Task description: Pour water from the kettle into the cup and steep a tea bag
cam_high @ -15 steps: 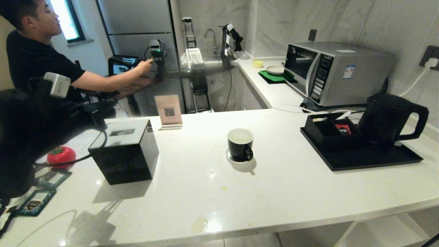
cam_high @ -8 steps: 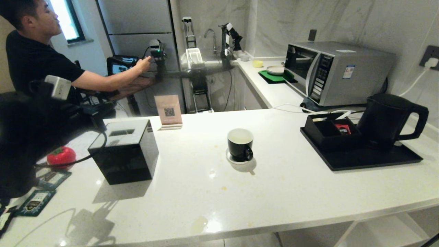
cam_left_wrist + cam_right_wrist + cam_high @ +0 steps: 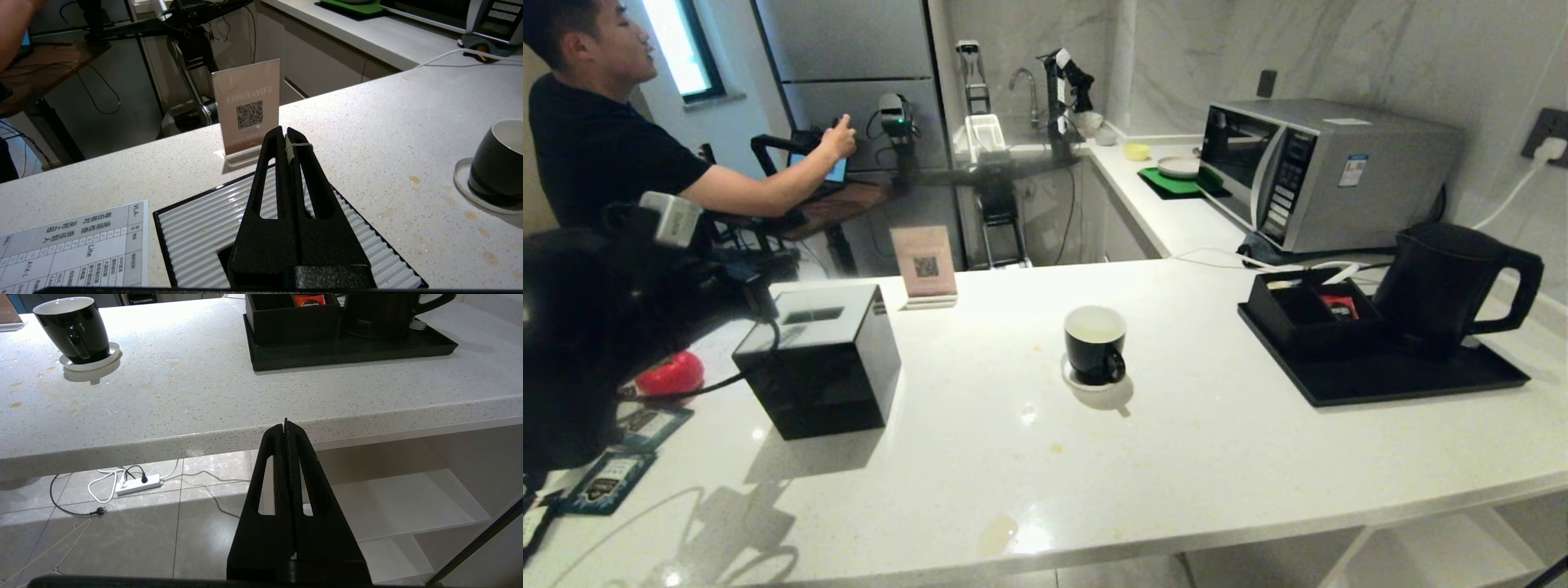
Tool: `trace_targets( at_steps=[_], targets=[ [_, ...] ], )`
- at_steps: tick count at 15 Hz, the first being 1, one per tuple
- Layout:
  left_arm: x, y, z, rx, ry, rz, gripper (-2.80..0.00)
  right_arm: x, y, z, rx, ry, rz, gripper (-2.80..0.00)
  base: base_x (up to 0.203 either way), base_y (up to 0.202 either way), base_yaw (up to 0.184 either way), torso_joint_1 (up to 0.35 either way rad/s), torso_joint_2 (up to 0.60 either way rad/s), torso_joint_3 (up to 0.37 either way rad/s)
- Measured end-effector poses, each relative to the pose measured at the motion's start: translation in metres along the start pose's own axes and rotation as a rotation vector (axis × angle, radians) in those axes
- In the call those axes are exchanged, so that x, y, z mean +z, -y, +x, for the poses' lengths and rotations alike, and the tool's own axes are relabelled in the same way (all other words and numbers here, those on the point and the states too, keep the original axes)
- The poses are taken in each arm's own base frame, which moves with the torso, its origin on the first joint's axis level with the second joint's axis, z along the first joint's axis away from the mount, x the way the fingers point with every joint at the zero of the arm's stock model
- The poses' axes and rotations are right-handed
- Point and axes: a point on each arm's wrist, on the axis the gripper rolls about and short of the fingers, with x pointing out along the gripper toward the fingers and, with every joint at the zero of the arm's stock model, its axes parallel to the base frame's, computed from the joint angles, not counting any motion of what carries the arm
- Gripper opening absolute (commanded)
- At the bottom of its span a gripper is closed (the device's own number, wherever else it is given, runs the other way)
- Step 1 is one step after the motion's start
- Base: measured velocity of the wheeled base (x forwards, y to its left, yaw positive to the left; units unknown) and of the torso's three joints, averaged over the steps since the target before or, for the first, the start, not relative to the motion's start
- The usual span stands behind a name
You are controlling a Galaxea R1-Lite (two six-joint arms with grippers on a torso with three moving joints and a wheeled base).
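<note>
My left gripper (image 3: 284, 132) is shut and hangs over the ribbed white top of a black cube box (image 3: 196, 232). A pale strip with a thin string (image 3: 300, 145) looped over one finger is fixed at its tips. This is part of the finger; no tea bag is held. The cup (image 3: 1094, 343) stands on a small saucer mid-counter, to the right of that gripper (image 3: 761, 296). At the far right the kettle (image 3: 1445, 286) stands on a black tray (image 3: 1388, 380). My right gripper (image 3: 286, 424) is shut and empty, parked below the counter's front edge.
A WiFi sign (image 3: 925, 263) stands behind the box. A red tomato-like object (image 3: 670, 373) and dark teal packets (image 3: 605, 482) lie at the left edge. A black compartment holder (image 3: 1307, 314) shares the tray. A microwave (image 3: 1323, 175) is behind. A person (image 3: 596, 139) reaches at the back left.
My left arm has crept slightly down and forward over the box. The person's hand moved left from the stand to a screen. Cup and kettle are unmoved.
</note>
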Motion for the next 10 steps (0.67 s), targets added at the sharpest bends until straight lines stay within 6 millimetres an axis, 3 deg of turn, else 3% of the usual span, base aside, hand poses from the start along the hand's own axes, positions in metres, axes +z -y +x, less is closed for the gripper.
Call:
trace_targets(
  at_steps=[10],
  targets=[
    [-0.013,-0.003,0.004,0.002,-0.037,-0.019,-2.80,0.000,0.000,0.000,0.000,0.000,0.000,-2.80,0.000,0.000,0.000,0.000,0.00,0.000]
  ],
)
